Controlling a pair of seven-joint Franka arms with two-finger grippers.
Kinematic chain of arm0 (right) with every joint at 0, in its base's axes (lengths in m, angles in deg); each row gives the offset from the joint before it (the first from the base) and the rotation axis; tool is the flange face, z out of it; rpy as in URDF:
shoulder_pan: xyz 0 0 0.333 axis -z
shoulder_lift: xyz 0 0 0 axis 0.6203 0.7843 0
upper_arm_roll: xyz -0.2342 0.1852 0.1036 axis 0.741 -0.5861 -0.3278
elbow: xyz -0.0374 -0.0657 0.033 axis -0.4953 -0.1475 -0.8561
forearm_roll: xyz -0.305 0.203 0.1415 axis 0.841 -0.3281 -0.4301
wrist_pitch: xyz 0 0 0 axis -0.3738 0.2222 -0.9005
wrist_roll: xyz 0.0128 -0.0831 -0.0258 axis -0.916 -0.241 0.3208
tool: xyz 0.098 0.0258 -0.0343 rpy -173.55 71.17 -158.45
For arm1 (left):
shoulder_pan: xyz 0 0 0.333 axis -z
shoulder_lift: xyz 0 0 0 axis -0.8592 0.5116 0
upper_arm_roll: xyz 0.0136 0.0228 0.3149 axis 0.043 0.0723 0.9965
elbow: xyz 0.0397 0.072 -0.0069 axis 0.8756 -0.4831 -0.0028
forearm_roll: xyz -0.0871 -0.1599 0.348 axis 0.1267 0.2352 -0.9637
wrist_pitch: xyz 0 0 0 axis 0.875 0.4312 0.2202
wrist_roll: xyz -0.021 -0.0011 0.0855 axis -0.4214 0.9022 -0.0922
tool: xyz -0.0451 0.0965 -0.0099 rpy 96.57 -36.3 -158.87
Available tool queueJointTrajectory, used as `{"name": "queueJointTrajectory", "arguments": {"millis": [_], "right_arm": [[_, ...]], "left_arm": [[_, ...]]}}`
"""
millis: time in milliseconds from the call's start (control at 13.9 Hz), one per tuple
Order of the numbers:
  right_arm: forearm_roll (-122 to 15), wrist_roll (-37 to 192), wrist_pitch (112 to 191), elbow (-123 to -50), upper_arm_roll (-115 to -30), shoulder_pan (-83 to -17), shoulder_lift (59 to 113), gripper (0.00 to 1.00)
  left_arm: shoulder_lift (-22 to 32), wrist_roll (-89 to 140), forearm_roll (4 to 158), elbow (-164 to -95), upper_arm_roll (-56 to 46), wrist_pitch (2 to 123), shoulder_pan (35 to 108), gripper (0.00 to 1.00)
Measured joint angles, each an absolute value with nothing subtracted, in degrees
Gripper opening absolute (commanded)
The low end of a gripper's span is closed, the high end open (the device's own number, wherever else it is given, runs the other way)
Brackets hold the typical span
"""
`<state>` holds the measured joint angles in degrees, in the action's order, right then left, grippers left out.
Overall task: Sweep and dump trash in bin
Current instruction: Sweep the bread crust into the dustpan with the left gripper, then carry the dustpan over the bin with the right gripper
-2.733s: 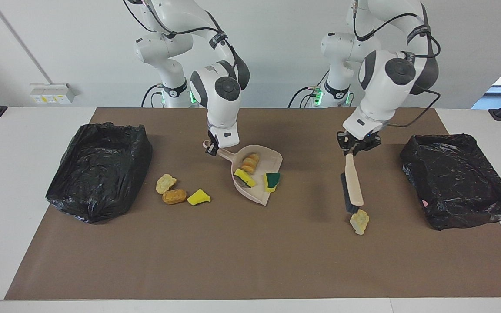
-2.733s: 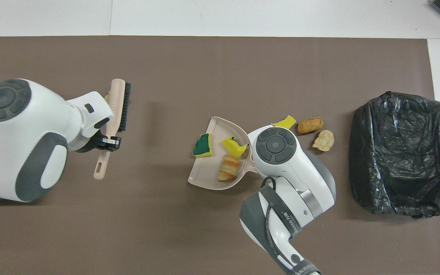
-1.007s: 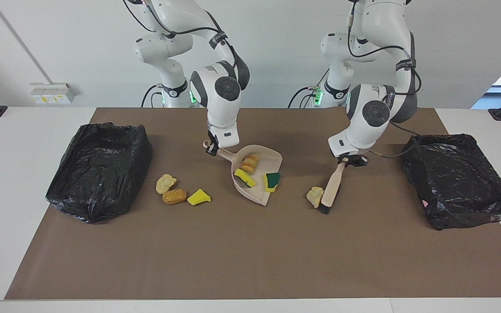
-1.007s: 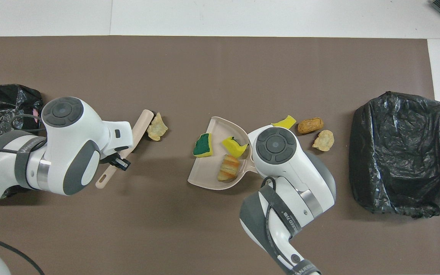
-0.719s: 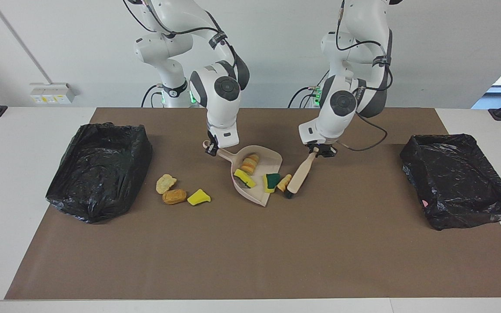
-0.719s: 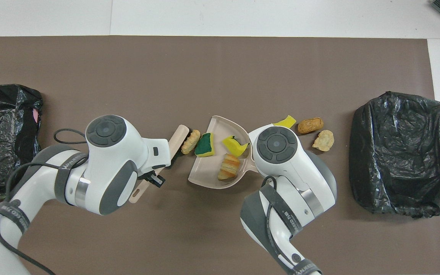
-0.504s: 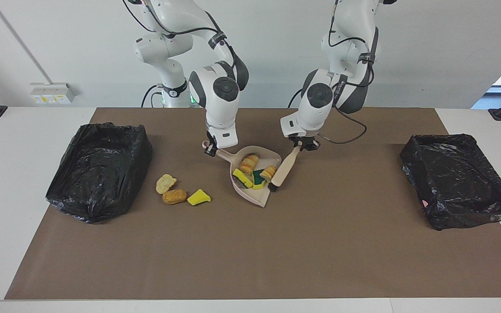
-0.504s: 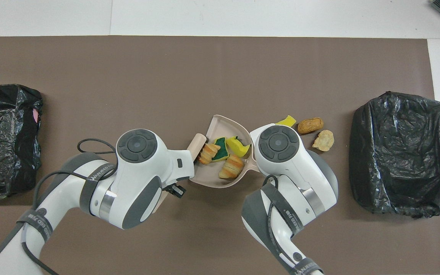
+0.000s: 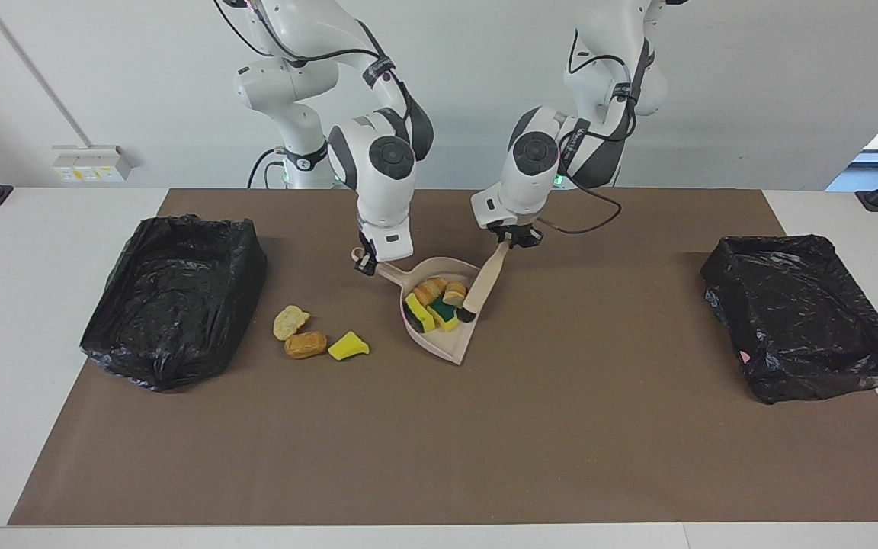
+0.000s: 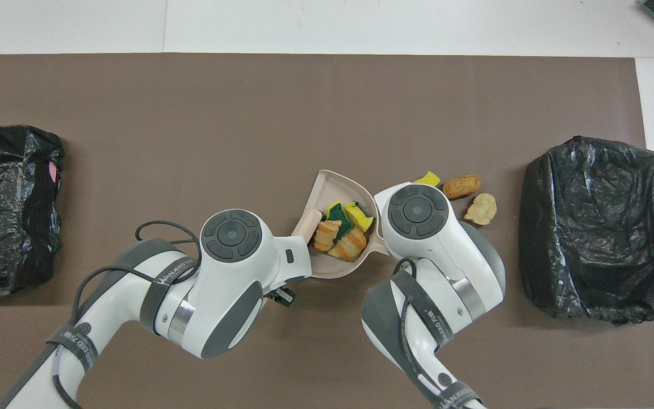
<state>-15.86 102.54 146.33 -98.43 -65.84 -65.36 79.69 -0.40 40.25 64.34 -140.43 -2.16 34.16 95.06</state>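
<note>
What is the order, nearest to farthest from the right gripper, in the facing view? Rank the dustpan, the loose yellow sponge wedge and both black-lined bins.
From the right gripper:
1. dustpan, its handle in the jaws, mid-table.
2. yellow sponge wedge, on the mat beside the dustpan, toward the right arm's end.
3. bin at the right arm's end.
4. bin at the left arm's end, clearly farthest.

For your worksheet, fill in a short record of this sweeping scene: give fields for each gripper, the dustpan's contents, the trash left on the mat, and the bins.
left gripper: shut on the brush handle, head at the dustpan's mouth
right gripper: shut on the dustpan handle
in dustpan: four scraps, sponge bits and bread-like lumps
trash left on mat: three scraps, beside the dustpan toward the right arm's end
bins: two black-lined bins, one at each end of the mat
</note>
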Motion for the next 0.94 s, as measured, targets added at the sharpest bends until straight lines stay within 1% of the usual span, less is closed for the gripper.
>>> {"name": "queueJointTrajectory", "arguments": {"millis": [432, 575, 719, 935], "right_arm": [[-15.9, 102.5, 146.3, -98.4, -65.8, -65.1, 79.7, 0.0], [-15.9, 102.5, 146.3, -98.1, -65.8, -65.1, 79.7, 0.0], [-15.9, 102.4, 146.3, -97.4, -65.8, -64.6, 79.7, 0.0], [-15.9, 102.2, 146.3, -95.9, -65.7, -62.8, 79.0, 0.0]], "left_arm": [[-2.9, 30.6, 64.3, -139.7, -1.8, 27.9, 94.9, 0.0], [-4.3, 28.3, 64.3, -139.6, -1.4, 24.6, 94.8, 0.0], [-6.0, 21.0, 64.2, -139.9, -1.5, 21.5, 94.9, 0.0], [-9.0, 12.3, 64.2, -143.8, -2.4, 22.5, 97.6, 0.0]]}}
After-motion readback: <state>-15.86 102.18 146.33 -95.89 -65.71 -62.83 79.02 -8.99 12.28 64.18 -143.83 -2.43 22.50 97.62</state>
